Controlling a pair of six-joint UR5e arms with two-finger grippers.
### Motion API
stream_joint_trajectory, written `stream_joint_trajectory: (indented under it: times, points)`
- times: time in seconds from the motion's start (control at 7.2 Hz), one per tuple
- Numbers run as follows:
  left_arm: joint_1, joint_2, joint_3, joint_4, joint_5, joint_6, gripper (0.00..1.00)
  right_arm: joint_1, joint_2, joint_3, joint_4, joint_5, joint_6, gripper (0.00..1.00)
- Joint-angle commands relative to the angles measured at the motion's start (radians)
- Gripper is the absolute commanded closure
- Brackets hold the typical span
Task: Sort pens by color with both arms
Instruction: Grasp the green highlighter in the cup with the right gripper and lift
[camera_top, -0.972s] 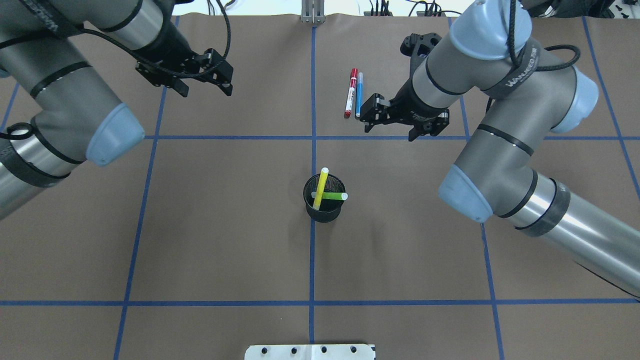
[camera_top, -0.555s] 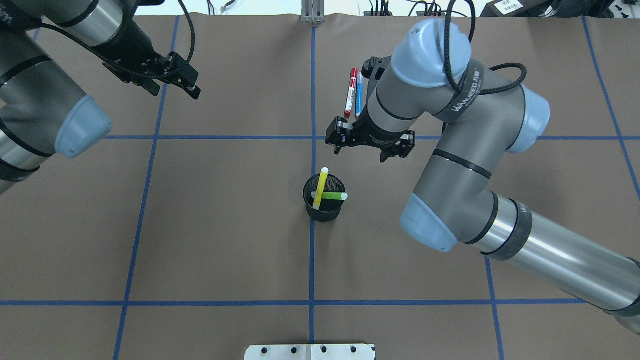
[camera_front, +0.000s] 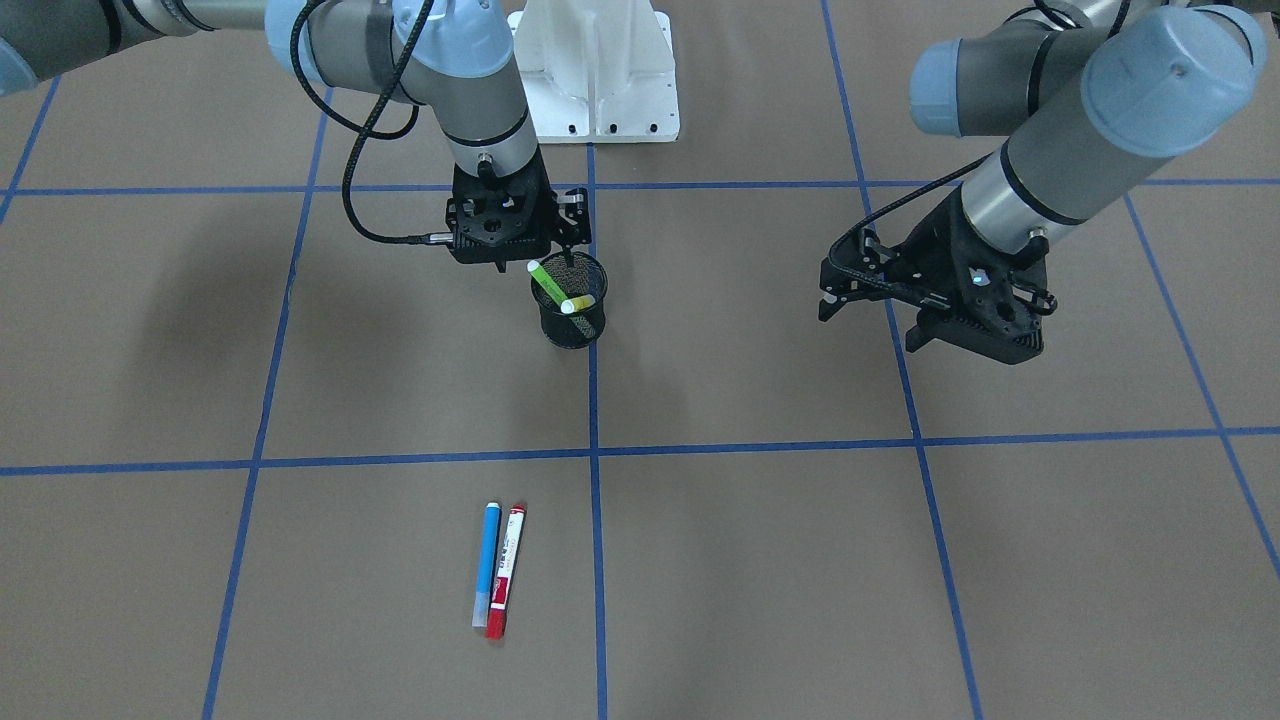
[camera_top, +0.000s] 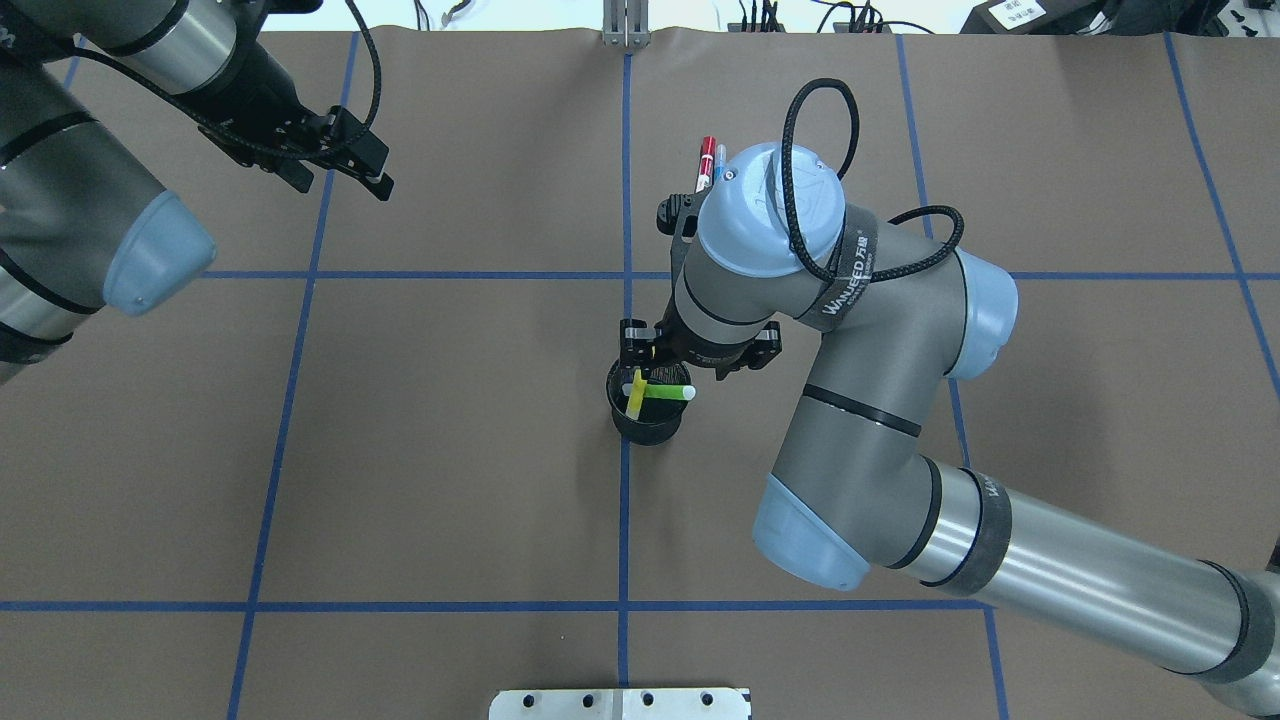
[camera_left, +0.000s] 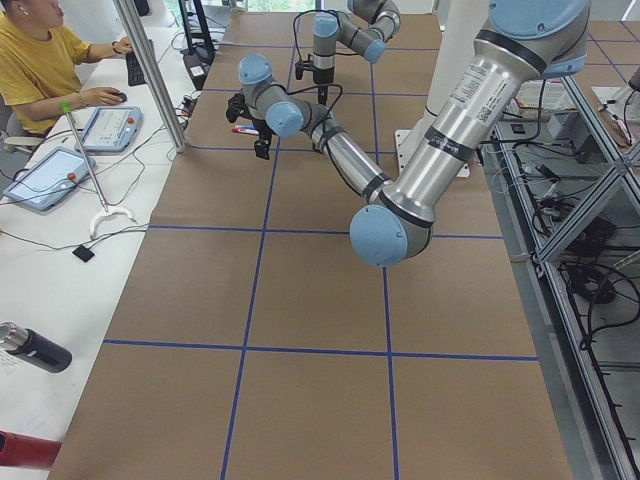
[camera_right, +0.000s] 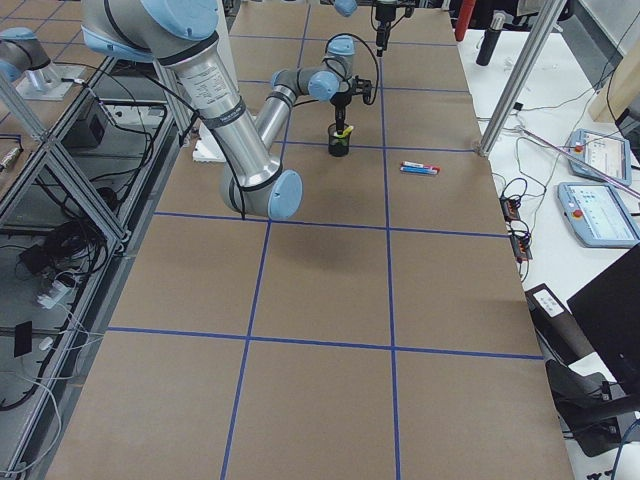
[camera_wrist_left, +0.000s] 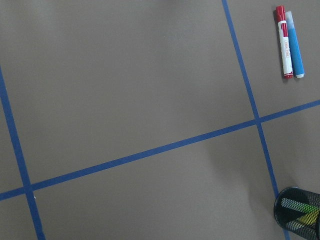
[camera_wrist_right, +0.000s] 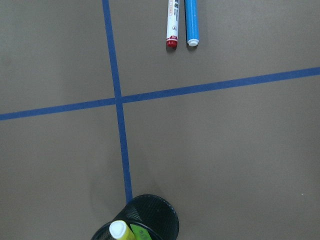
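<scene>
A black mesh cup (camera_front: 572, 325) (camera_top: 648, 428) stands near the table's middle. It holds a yellow pen (camera_top: 637, 396) and a lime green pen (camera_front: 546, 281), crossed and leaning. The blue pen (camera_front: 487, 560) and the red-ended white pen (camera_front: 507, 570) lie side by side on the paper, far from the robot's base. My right gripper (camera_front: 517, 240) hangs open just above the cup's rim on the side away from the base, with nothing in it. Its wrist view shows the yellow pen's tip (camera_wrist_right: 118, 229) at the bottom edge. My left gripper (camera_top: 345, 170) hovers open and empty over the far left.
Blue tape lines (camera_top: 625, 500) divide the brown paper into squares. The white pedestal base (camera_front: 600, 70) stands behind the cup. The right arm's elbow (camera_top: 810, 535) reaches over the table's middle right. A person (camera_left: 40, 60) sits at a side desk with tablets.
My right arm has swung from beside the red and blue pens down to the cup and now covers most of those two pens from overhead. The left gripper has drifted further left.
</scene>
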Motion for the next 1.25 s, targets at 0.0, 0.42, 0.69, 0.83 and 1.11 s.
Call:
stream_joint_trajectory:
  times: [0.0,0.42,0.69,0.83,1.11]
  points:
    - [0.000,0.000,0.001,-0.001,0.000,0.001,0.00,-0.007,-0.060,-0.010,0.161,0.010,-0.074,0.34]
    - [0.000,0.000,0.004,-0.001,0.000,0.001,0.00,-0.010,-0.065,-0.024,0.199,0.005,-0.117,0.44]
    - [0.002,0.000,0.005,-0.001,0.000,0.001,0.00,-0.010,-0.075,-0.024,0.208,0.011,-0.118,0.53]
    - [0.003,0.000,0.005,-0.001,0.000,0.001,0.00,-0.010,-0.077,-0.026,0.207,0.013,-0.118,0.56]
    - [0.003,0.000,0.005,-0.002,0.000,0.001,0.00,-0.010,-0.088,-0.024,0.207,0.013,-0.118,0.58]
